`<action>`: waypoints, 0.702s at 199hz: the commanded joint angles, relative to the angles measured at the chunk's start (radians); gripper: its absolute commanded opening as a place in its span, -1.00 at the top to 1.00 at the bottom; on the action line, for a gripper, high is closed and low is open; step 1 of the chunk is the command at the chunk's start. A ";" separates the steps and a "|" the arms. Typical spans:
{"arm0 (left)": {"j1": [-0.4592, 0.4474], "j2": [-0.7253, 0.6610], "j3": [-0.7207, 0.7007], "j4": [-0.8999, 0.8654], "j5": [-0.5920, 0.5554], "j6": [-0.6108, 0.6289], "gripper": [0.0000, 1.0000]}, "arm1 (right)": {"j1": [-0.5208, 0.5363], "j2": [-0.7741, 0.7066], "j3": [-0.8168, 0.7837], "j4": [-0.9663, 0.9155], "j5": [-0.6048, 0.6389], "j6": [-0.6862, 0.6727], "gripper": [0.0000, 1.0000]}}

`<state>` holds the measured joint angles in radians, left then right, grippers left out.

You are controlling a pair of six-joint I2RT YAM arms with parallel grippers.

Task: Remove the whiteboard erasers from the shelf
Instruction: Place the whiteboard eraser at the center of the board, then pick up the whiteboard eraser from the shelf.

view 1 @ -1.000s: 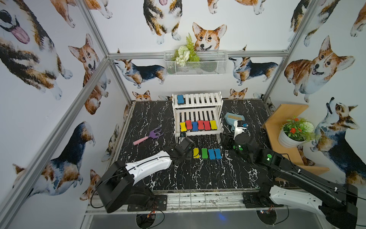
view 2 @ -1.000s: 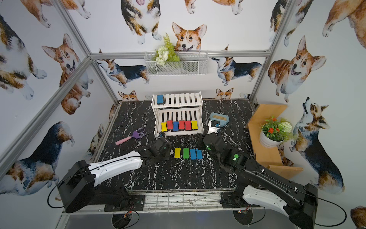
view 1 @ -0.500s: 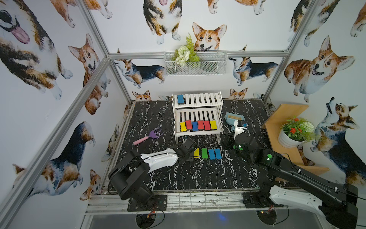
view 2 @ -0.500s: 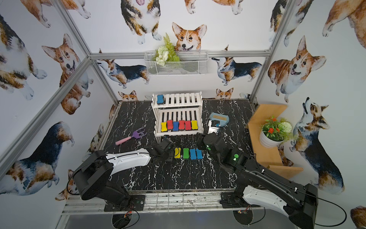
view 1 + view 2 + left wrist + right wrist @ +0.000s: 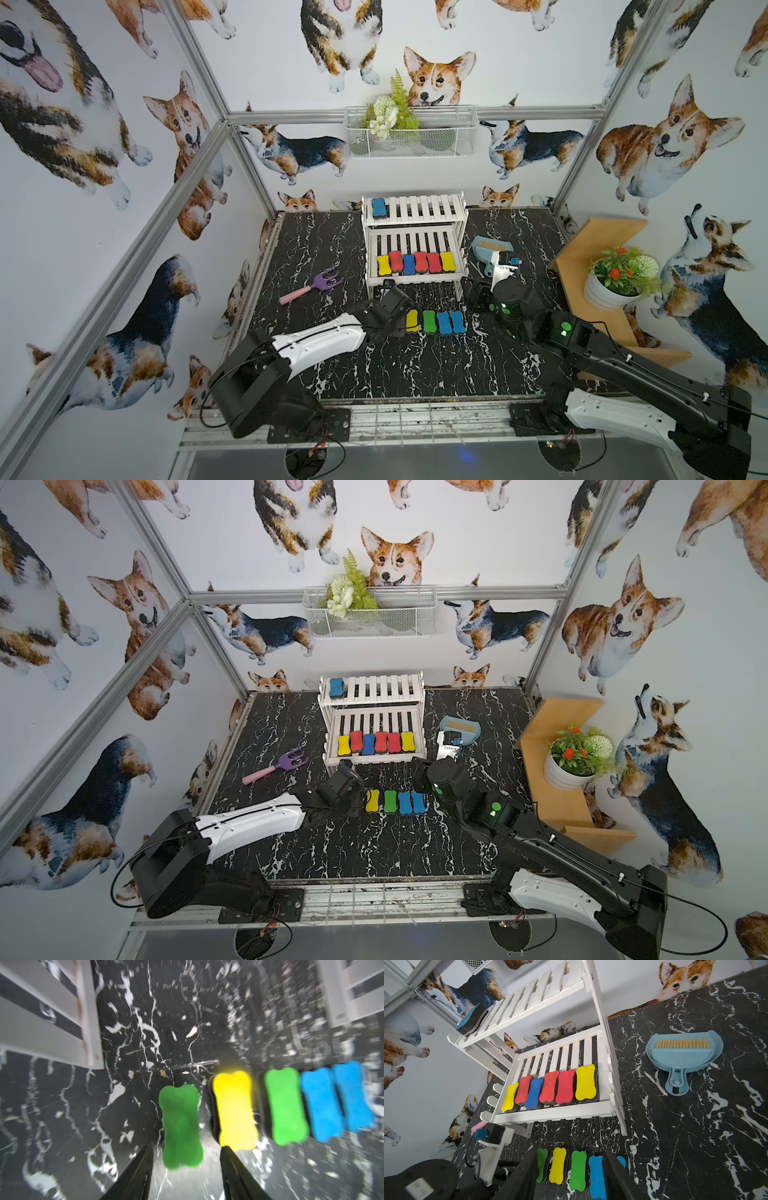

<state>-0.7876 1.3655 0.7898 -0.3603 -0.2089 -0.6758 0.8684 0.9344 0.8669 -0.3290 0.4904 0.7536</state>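
Note:
The white shelf (image 5: 415, 279) holds one blue whiteboard eraser (image 5: 378, 208) on its top tier and several yellow, red and blue erasers (image 5: 550, 1086) in a row on the lower tier. In front of it on the table lie yellow (image 5: 412, 320), green (image 5: 429, 321) and two blue erasers (image 5: 451, 323). Another green eraser (image 5: 180, 1124) rests on the table at the row's left end. My left gripper (image 5: 187, 1148) is open around its near end, with a gap on each side. My right gripper (image 5: 570, 1155) hovers open and empty over the table row.
A light-blue dustpan with brush (image 5: 490, 249) lies right of the shelf. Left of it is a purple and pink rake (image 5: 316, 284). A tan wooden shelf (image 5: 598, 237) with a potted plant (image 5: 615, 282) stands at the right wall. A white wire basket (image 5: 411, 133) hangs on the back wall.
My left gripper's jaws have spread off the green eraser at the left end of the table row. The left arm's rear links shifted. The right arm has stayed still.

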 commanded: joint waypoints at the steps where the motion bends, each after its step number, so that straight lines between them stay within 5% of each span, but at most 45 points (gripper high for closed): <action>1: -0.001 -0.100 0.056 -0.077 0.021 0.016 -0.17 | 0.000 -0.002 0.008 0.031 0.001 0.001 -0.12; 45: 0.067 -0.115 0.443 -0.250 0.018 0.164 -0.25 | 0.000 0.005 0.001 0.053 -0.013 0.003 -0.12; 96: 0.316 0.097 0.898 -0.355 0.117 0.288 -0.25 | 0.000 0.014 0.013 0.044 -0.015 0.001 -0.12; 140: 0.347 0.285 1.128 -0.420 0.051 0.341 -0.20 | -0.003 0.014 0.031 0.023 -0.007 -0.007 -0.12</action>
<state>-0.4454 1.5963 1.8397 -0.7136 -0.1261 -0.3893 0.8677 0.9489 0.8852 -0.3168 0.4713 0.7532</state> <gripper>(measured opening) 0.603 0.561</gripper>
